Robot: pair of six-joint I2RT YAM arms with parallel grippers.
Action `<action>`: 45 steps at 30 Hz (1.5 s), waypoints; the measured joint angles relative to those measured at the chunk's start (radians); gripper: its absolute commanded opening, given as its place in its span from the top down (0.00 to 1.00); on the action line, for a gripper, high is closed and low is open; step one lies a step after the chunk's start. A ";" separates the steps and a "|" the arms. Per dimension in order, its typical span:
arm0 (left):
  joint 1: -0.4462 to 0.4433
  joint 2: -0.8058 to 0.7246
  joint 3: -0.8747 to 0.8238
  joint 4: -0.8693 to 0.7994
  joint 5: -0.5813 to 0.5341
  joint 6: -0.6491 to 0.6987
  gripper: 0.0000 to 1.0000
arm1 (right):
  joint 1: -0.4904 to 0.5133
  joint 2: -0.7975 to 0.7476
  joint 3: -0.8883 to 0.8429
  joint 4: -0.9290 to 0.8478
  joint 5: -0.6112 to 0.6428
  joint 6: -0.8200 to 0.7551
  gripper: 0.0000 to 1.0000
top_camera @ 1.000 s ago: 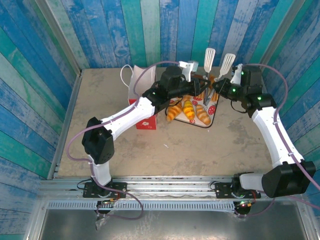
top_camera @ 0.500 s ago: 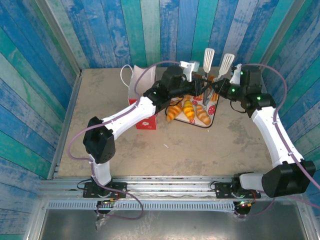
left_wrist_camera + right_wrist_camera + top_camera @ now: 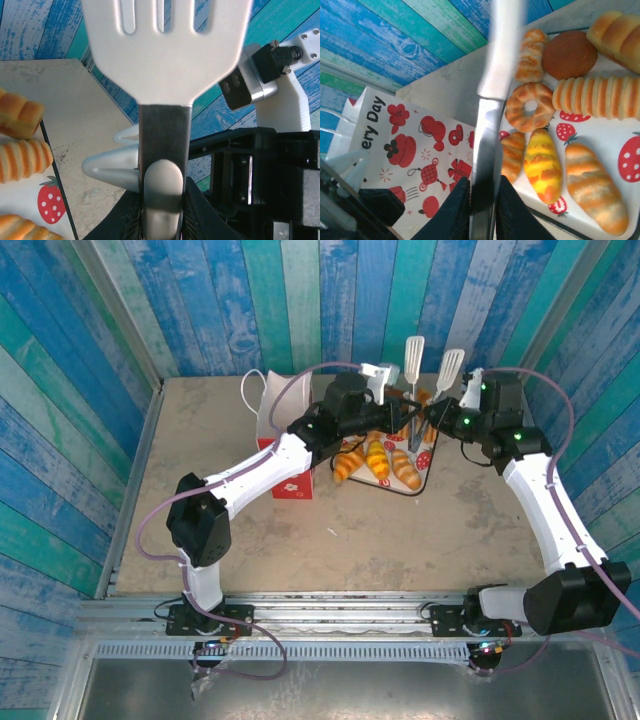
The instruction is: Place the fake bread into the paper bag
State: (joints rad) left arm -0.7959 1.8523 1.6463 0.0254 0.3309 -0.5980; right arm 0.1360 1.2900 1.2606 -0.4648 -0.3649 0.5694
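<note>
The fake bread (image 3: 382, 461) lies on a white strawberry-print tray (image 3: 428, 455): a ring doughnut (image 3: 530, 106), a round brown bun (image 3: 569, 54), a ridged loaf (image 3: 597, 97) and croissants (image 3: 542, 165). The paper bag (image 3: 287, 462) stands just left of the tray, its red-printed side (image 3: 410, 150) facing the right wrist camera. My left gripper (image 3: 403, 426) (image 3: 162, 210) is shut on one arm of a pair of tongs with white slotted ends (image 3: 167, 50) above the tray's far edge. My right gripper (image 3: 436, 423) (image 3: 482, 200) is shut on the other arm of the tongs, close beside it.
Both tong ends (image 3: 416, 353) (image 3: 452, 366) stick up toward the blue plank back wall. Plank walls enclose the table on the left, back and right. Bare tabletop (image 3: 380, 540) lies in front of the tray and bag.
Both arms have stayed nearly still over the tray. The two tong ends have shifted slightly to the left.
</note>
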 measured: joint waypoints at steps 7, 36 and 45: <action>0.008 -0.002 -0.064 0.043 -0.042 -0.005 1.00 | -0.023 -0.072 -0.018 -0.005 0.013 -0.051 0.44; 0.140 -0.075 -0.366 0.385 -0.217 -0.318 1.00 | 0.057 -0.425 -0.235 0.241 0.098 -0.357 0.00; 0.140 -0.079 -0.442 0.468 -0.263 -0.413 1.00 | 0.309 -0.345 -0.245 0.328 0.198 -0.554 0.00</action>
State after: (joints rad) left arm -0.6559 1.7737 1.2041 0.4931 0.0677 -1.0107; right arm 0.4450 0.9447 1.0157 -0.1371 -0.1673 0.0154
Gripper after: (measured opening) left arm 0.221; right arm 0.997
